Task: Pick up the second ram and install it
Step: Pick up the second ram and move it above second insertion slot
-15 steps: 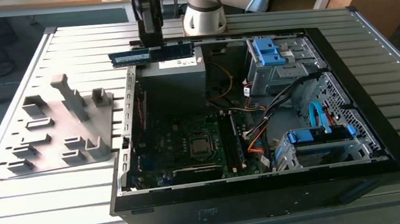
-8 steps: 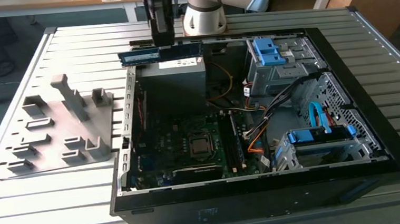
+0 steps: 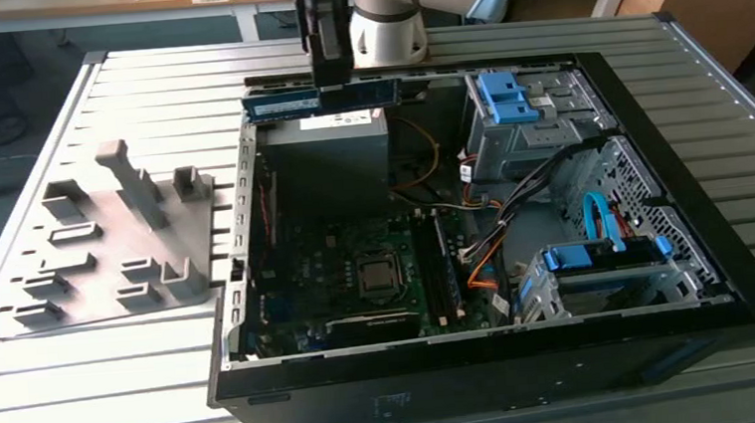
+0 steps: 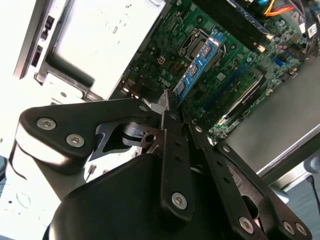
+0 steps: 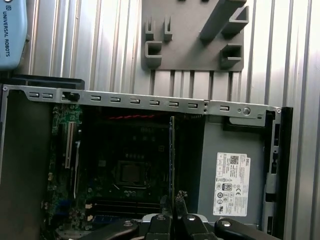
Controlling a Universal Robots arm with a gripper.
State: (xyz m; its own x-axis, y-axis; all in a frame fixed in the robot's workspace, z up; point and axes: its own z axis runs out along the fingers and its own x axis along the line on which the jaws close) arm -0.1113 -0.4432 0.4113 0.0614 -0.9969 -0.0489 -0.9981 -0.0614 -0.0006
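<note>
In the exterior view my gripper (image 3: 333, 83) hangs over the far wall of the open computer case (image 3: 495, 363), shut on the second ram (image 3: 277, 105). The ram is a dark blue-green stick held level and lengthwise along that wall, above the power supply (image 3: 326, 140). In the second wrist view the ram (image 4: 197, 67) runs out from the fingertips (image 4: 167, 107) over the green motherboard (image 4: 220, 75). The first wrist view shows the ram (image 5: 172, 155) edge-on as a thin line rising from my gripper (image 5: 176, 202).
A grey fixture plate (image 3: 113, 240) with upright blocks lies on the slatted table at the exterior view's left of the case. Inside the case are the processor socket (image 3: 379, 271), loose cables (image 3: 486, 244) and blue-latched drive cages (image 3: 516, 97).
</note>
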